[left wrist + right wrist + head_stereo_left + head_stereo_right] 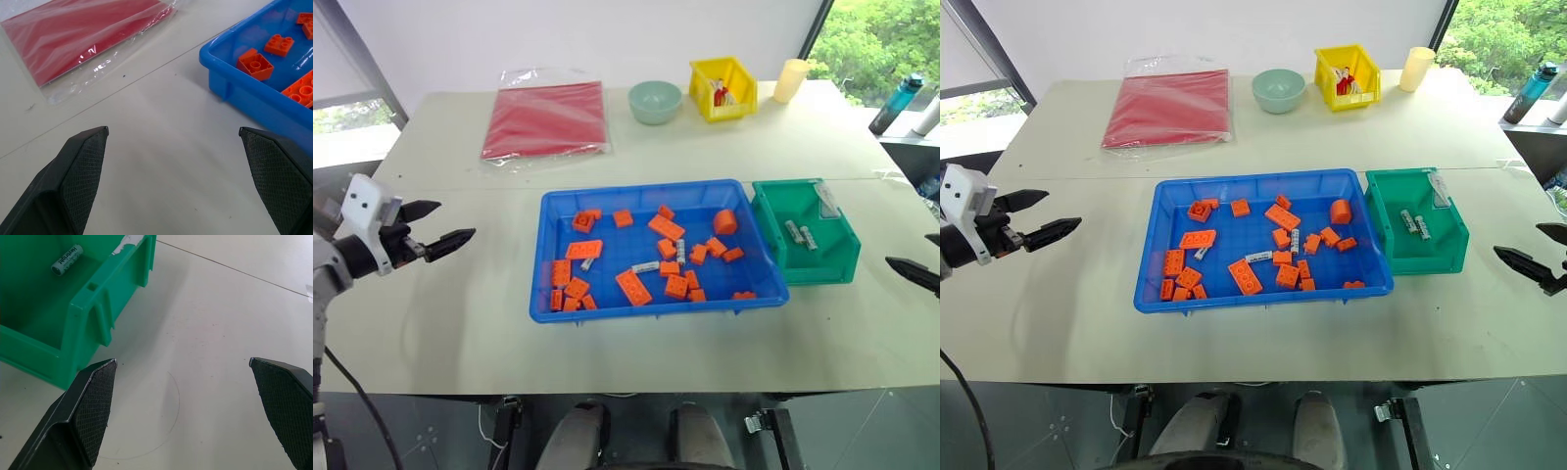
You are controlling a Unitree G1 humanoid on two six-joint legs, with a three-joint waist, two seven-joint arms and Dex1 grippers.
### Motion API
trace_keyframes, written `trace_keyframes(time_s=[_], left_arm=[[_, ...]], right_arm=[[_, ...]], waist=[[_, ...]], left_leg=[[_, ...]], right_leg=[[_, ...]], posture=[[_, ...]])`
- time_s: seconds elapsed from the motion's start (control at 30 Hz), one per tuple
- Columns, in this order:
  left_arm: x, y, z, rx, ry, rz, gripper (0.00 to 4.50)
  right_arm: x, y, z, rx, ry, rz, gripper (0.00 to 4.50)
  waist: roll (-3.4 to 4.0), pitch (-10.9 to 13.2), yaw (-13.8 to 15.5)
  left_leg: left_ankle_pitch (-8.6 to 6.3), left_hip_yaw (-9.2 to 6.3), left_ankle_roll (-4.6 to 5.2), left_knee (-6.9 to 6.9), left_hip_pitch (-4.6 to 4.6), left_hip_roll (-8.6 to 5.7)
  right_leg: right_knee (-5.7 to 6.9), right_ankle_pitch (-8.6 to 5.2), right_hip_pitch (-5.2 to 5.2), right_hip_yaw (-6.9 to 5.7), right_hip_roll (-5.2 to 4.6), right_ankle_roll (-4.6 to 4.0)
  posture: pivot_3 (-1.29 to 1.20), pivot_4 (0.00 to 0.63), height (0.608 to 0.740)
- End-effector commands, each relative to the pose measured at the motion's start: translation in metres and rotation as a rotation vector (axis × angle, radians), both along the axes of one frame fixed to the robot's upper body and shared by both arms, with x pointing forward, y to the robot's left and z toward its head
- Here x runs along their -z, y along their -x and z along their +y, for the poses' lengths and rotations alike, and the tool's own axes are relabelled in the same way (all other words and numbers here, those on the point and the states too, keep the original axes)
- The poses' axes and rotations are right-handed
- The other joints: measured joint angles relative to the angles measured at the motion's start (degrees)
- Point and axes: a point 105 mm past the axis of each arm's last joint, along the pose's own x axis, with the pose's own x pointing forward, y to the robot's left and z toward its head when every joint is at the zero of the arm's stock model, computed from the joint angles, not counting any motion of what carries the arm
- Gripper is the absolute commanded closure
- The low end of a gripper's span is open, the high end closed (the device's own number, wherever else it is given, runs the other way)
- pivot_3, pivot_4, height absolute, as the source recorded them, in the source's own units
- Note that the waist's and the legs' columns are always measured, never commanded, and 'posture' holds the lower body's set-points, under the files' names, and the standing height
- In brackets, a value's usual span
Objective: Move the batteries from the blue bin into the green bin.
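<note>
With both the left pincer and right pincer spread and empty, the batteries among bricks in the blue bin, judged light, stiff and slippery, are best pinched across mid-body.

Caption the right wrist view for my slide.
Open right gripper beside the green bin holding a battery.

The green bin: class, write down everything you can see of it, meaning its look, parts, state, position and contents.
The green bin is a small, deep plastic box with ribbed outer walls and a thick rim. It stands upright on the pale table, close beside the blue bin on the robot's right. Two batteries lie on its floor, and a pale strip rests against its far rim. No end effector touches it.
</note>
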Motion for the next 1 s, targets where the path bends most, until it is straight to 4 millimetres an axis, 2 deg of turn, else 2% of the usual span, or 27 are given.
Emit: trace_keyframes(time_s=[0.03, 0.37, 0.53, 0.63, 0.83, 0.9, 1.0], left_arm=[[-0.016, 0.0, -0.001, 0.004, 0.014, -0.054, 0.0], [-0.012, 0.001, -0.009, 0.029, 0.046, -0.024, 0.0], [-0.017, -0.002, -0.016, 0.06, 0.044, -0.029, 0.0], [-0.025, -0.002, -0.029, 0.136, 0.032, -0.033, 0.0], [-0.056, 0.004, -0.072, 0.394, 0.025, -0.051, 0.0], [-0.063, 0.007, -0.086, 0.472, 0.014, -0.044, 0.0], [-0.068, 0.01, -0.106, 0.58, -0.012, -0.025, 0.0]], right_arm=[[-0.011, -0.002, 0.0, 0.009, 0.007, -0.048, 0.03], [-0.026, -0.005, -0.002, 0.03, -0.01, -0.061, 0.03], [-0.047, -0.012, 0.011, -0.021, 0.002, -0.103, 0.03], [-0.067, -0.02, 0.037, -0.123, -0.007, -0.124, 0.03], [-0.103, -0.042, 0.13, -0.471, -0.001, -0.16, 0.03], [-0.109, -0.05, 0.164, -0.575, -0.007, -0.157, 0.03], [-0.102, -0.059, 0.222, -0.732, -0.005, -0.122, 0.03]], waist=[[0.0, 0.0, 0.0], [0.0, 0.0, -0.1], [0.01, 0.0, 0.0], [0.06, 0.0, 0.0], [0.12, 0.1, -0.3], [0.11, 0.1, -0.2], [0.05, 0.2, -0.2]], left_leg=[[0.0, 0.0, 0.0, 0.0, 0.0, 0.0], [0.0, 0.01, 0.0, 0.0, 0.0, 0.0], [0.0, 0.02, 0.0, 0.01, 0.0, 0.0], [0.0, 0.02, 0.0, 0.02, -0.01, 0.01], [0.0, 0.02, -0.01, 0.12, -0.06, 0.05], [0.0, 0.01, -0.01, 0.09, -0.09, 0.04], [0.0, 0.0, -0.01, 0.1, -0.12, 0.06]], right_leg=[[0.0, 0.0, 0.0, 0.0, 0.0, 0.0], [0.02, 0.0, -0.01, 0.0, 0.0, 0.0], [0.02, 0.0, -0.01, 0.0, 0.0, 0.0], [0.03, 0.0, -0.01, 0.0, 0.0, 0.0], [0.1, 0.0, -0.04, -0.02, 0.02, 0.01], [0.1, 0.0, -0.08, -0.03, 0.01, 0.01], [0.1, 0.0, -0.09, -0.05, 0.02, 0.01]], posture=[[0.0, 0.15, 0.717], [0.0, 0.15, 0.717], [0.0, 0.15, 0.717], [0.0, 0.15, 0.717], [0.0, 0.15, 0.717], [0.0, 0.15, 0.717], [0.0, 0.15, 0.717]])
